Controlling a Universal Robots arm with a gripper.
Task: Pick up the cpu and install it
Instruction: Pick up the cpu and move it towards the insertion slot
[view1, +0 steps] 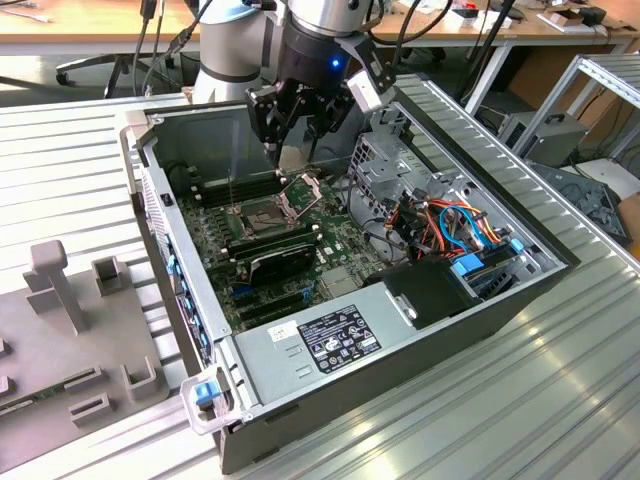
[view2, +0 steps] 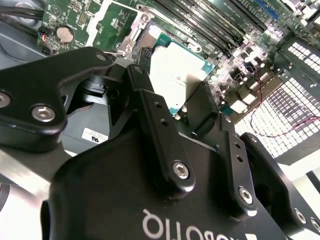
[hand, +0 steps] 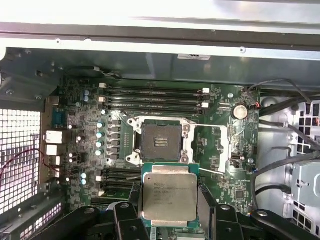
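The end effector (view1: 296, 148) is clamped on the cpu (hand: 169, 196) by two opposite edges, metal top facing the first wrist view. The chip hangs above the green motherboard (hand: 220, 165) inside the open computer case (view1: 560, 262), just beside the socket (hand: 161, 141) and not over it. The socket is bare, contacts showing. Judgement: pick-up is done and the carry to the socket is in hand, with nothing seated yet. Seating calls for edges squared to the recess and a flat descent.

soft light is brightening the ribbed table (view1: 560, 400); glare is whitening the cpu (view2: 177, 70) in the second wrist view, shadow is pooling inside the case (view1: 190, 150).
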